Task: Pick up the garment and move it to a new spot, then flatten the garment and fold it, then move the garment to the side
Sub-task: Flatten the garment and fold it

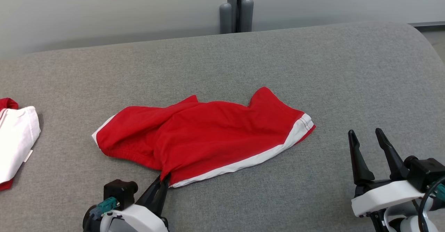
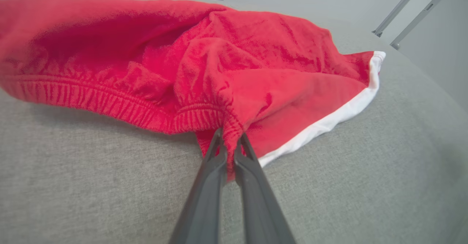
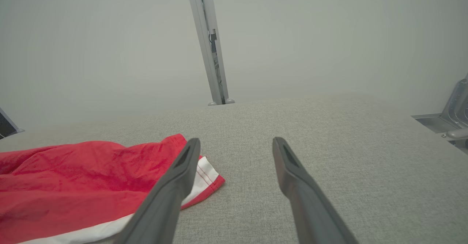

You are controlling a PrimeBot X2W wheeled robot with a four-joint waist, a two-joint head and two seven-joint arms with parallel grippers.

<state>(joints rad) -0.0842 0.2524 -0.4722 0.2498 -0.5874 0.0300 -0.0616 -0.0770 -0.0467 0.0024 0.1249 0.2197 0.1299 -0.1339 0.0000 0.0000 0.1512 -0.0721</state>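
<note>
1. Pinching the near edge of the red garment (image 1: pixel 208 134), the left gripper (image 1: pixel 164 180) has its 2 dark fingers drawn tight together; the left wrist view shows a tuck of the elastic waistband squeezed between them.
2. Over on the other side, the right gripper (image 1: pixel 365 132) hangs with its jaws spread wide and nothing between them; it sits near the garment's white-trimmed leg hem, apart from it.
3. The garment lies crumpled across the middle of the grey fabric surface (image 1: pixel 278 61); part of it is folded over the rest, the waistband opening faces the robot's left, and the white stripe runs along the near-right edge; as far as I can tell it all rests on the surface, none of it lifted.
4. Progress call: the garment is already out in the middle, and the flattening is under way; the fold and the shift to the side are left to do.
5. Off at the far left edge, a white and red bundle (image 1: pixel 15 138) sits well apart from the action; possibly another folded piece, though I cannot tell for sure.
</note>
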